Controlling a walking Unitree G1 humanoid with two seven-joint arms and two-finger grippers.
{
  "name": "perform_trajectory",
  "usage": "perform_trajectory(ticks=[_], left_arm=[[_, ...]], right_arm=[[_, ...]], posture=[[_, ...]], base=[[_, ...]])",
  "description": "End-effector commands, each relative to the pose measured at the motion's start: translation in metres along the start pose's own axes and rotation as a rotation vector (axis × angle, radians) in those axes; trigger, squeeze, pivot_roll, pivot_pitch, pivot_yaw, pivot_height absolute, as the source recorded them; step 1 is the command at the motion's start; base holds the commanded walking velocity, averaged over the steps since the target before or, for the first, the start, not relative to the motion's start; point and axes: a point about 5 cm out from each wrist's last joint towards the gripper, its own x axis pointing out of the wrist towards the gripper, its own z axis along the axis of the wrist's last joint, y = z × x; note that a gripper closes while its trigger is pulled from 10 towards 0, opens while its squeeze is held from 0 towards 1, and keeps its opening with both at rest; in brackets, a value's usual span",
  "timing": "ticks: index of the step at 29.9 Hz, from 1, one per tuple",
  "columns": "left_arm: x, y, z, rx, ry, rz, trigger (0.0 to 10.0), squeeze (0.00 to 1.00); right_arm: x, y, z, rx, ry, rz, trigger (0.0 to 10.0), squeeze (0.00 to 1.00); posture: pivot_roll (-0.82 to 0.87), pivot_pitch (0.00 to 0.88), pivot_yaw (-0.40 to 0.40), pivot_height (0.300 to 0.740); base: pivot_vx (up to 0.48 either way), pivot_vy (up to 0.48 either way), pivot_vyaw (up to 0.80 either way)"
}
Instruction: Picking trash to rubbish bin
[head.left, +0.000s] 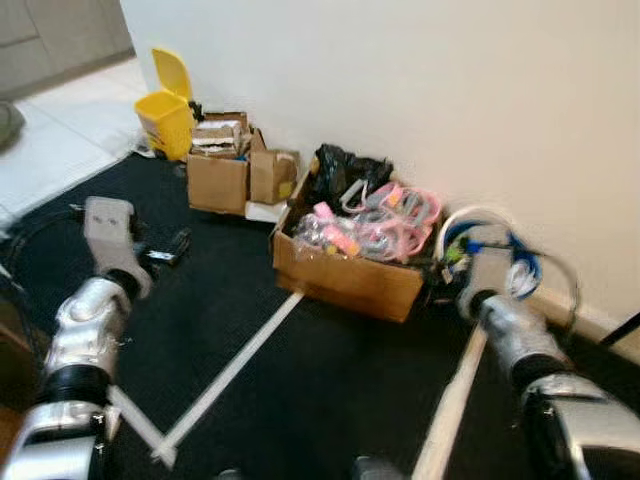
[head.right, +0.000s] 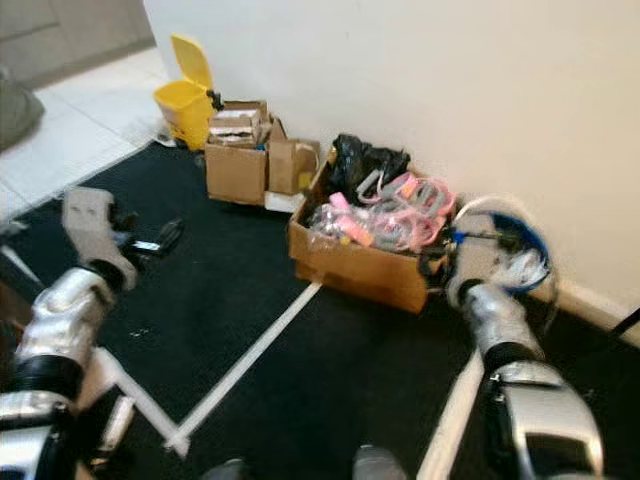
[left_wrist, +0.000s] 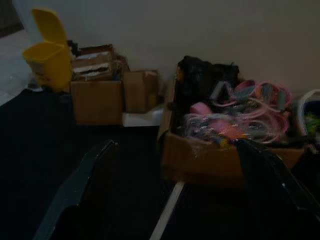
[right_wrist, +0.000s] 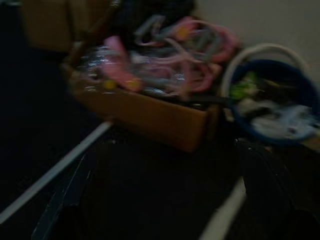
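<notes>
Your right gripper (right_wrist: 165, 195), fingers spread and empty, faces the box (head.left: 345, 275) of pink trash (head.left: 385, 222) at its 11 o'clock and is nearer. The left gripper (left_wrist: 175, 200) is spread too. The bin (head.left: 165, 112) stands far at 10 o'clock.

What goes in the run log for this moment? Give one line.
bin: yellow rubbish bin lid up by wall | left end effector open, empty | right end effector open, empty, facing cardboard box
</notes>
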Motion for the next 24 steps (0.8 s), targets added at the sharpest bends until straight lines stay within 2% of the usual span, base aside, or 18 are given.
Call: perform_trajectory(ticks=[1,5,16,21,23,24], left_arm=[[-0.006,0.003,-0.016,0.002,0.064,0.025,10.0,0.0],[-0.013,0.007,-0.03,-0.005,0.115,0.058,10.0,0.0],[-0.019,0.011,-0.042,-0.01,0.161,0.094,10.0,0.0],[-0.029,0.014,-0.064,-0.018,0.251,0.157,10.0,0.0],[-0.033,0.015,-0.07,-0.037,0.272,0.181,10.0,0.0],[-0.039,0.016,-0.08,-0.069,0.307,0.225,10.0,0.0]], right_arm=[[0.0,0.001,-0.003,-0.004,0.017,0.001,10.0,0.0],[-0.001,0.0,-0.004,-0.006,0.022,-0.002,10.0,0.0],[-0.001,-0.001,-0.004,-0.006,0.025,-0.001,10.0,0.0],[-0.001,-0.001,-0.007,-0.008,0.037,-0.004,10.0,0.0],[-0.002,-0.001,-0.009,-0.007,0.046,-0.007,10.0,0.0],[-0.004,-0.002,-0.015,-0.006,0.067,-0.014,10.0,0.0]], posture=[[-0.09,0.0,-0.019,0.74],[-0.09,0.0,-0.019,0.74],[-0.09,0.0,-0.021,0.74],[-0.09,0.0,-0.021,0.74],[-0.09,0.0,-0.021,0.74],[-0.09,0.0,-0.021,0.74]], base=[[0.0,0.0,-0.8],[0.0,0.0,-0.8],[0.0,0.0,-0.8],[0.0,0.0,-0.8],[0.0,0.0,-0.8],[0.0,0.0,-0.8]])
